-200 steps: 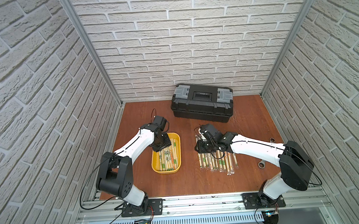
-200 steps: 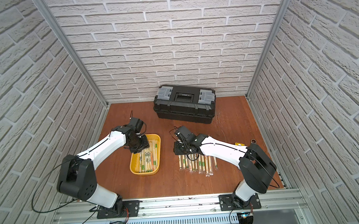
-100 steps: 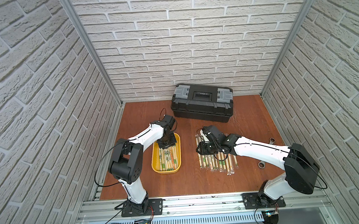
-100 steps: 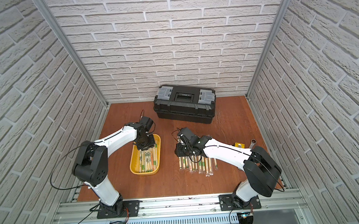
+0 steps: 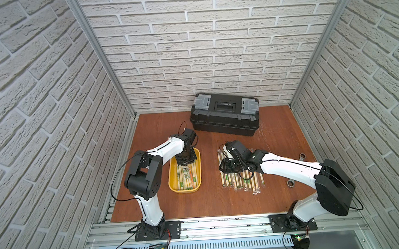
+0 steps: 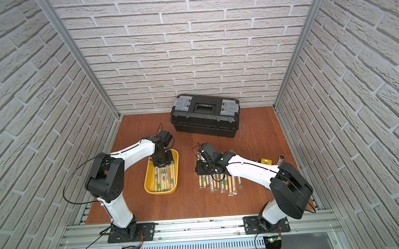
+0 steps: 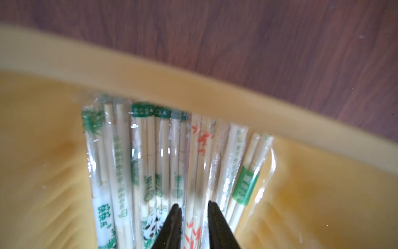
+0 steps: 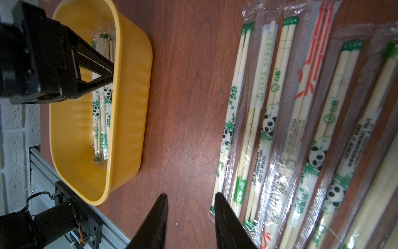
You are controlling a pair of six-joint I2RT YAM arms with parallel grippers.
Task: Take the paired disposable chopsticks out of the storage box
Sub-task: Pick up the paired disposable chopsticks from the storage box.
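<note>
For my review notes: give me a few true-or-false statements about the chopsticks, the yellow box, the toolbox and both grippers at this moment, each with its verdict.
1. The left gripper is down in the storage box, its jaws either side of an orange-printed pair. True.
2. The storage box is empty. False: several chopstick pairs lie in it.
3. The right gripper is open, with only bare table between its jaws. True.
4. The black toolbox stands open. False: its lid is shut.
5. The pairs outside the box are stacked on the toolbox. False: they lie side by side on the table.
</note>
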